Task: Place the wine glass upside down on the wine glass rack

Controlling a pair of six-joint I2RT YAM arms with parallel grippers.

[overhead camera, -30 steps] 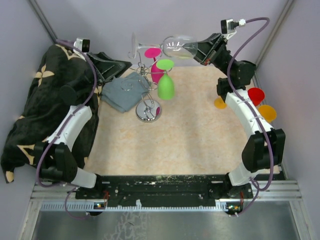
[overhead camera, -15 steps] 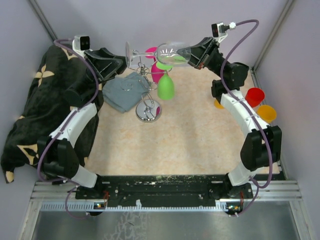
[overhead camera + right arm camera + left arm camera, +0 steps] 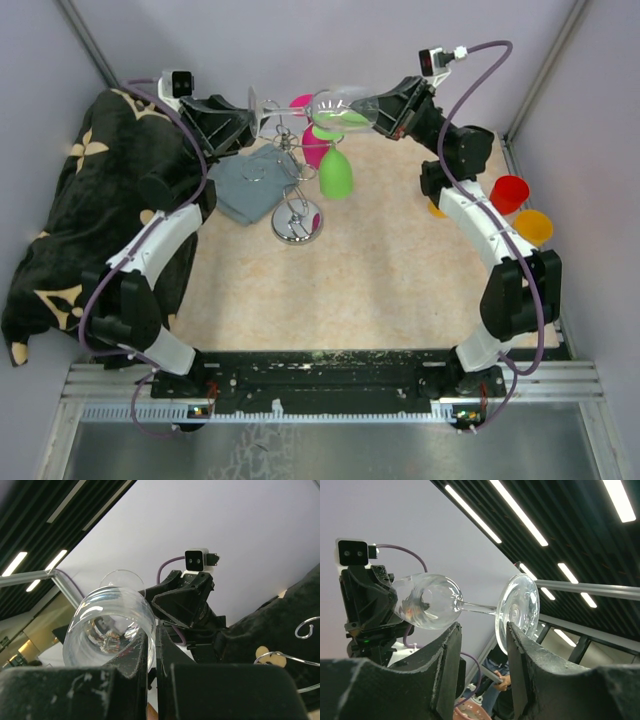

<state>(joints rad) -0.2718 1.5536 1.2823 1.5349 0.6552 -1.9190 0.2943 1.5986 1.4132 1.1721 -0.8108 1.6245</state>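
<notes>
A clear wine glass (image 3: 338, 105) lies level in the air above the back of the table, foot (image 3: 255, 108) to the left. My right gripper (image 3: 378, 108) is shut on its bowl rim (image 3: 110, 625), one finger inside the bowl. My left gripper (image 3: 243, 122) is open just below the stem (image 3: 477, 609), and the foot (image 3: 517, 612) stands beside one fingertip (image 3: 517, 640); the jaws do not touch the glass. The silver wire rack (image 3: 290, 175) stands below on its round shiny base (image 3: 297, 225), with a green glass (image 3: 334, 172) and a pink glass (image 3: 312, 142) hanging upside down.
A grey cloth (image 3: 248, 185) lies left of the rack. A black patterned blanket (image 3: 70, 200) covers the left side. A red cup (image 3: 511, 190) and orange cups (image 3: 534, 225) sit at the right edge. A rack loop (image 3: 305, 627) shows in the right wrist view.
My right gripper has carried the glass slightly left, still over the rack. My left gripper has risen and moved right until its open jaws sit under the stem by the foot.
</notes>
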